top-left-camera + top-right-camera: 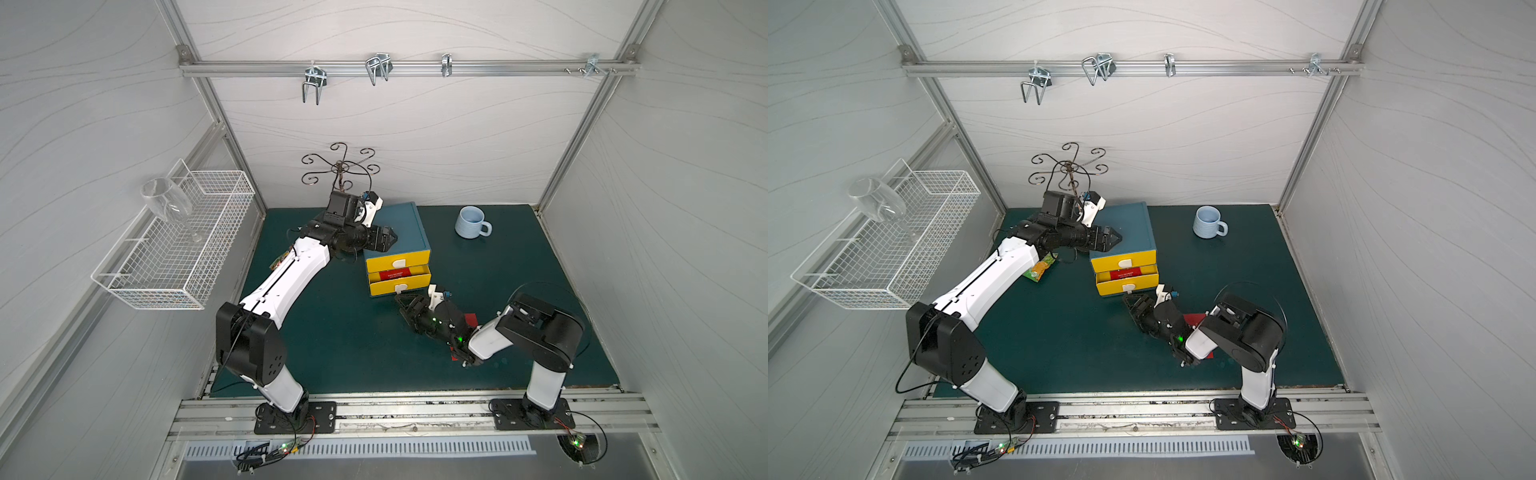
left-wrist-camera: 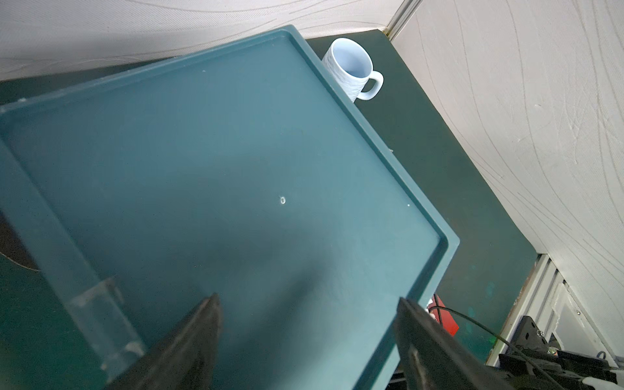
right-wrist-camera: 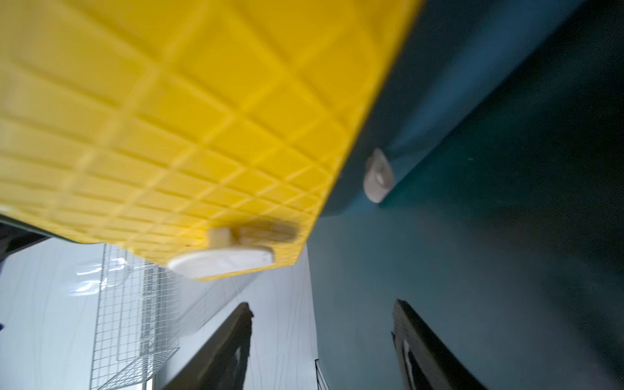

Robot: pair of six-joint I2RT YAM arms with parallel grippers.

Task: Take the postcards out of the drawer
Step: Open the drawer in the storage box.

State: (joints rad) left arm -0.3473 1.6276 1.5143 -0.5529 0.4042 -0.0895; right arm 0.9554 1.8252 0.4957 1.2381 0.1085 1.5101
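Three pale walls enclose a mat seemingly holding a postcard.

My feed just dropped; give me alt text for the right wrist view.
Blurred close-up of the yellow gridded drawer and its white pull tab, just beyond the right gripper, whose jaws stand apart and empty. A wire basket shows behind.

White print on postcard (red) is unreadable.
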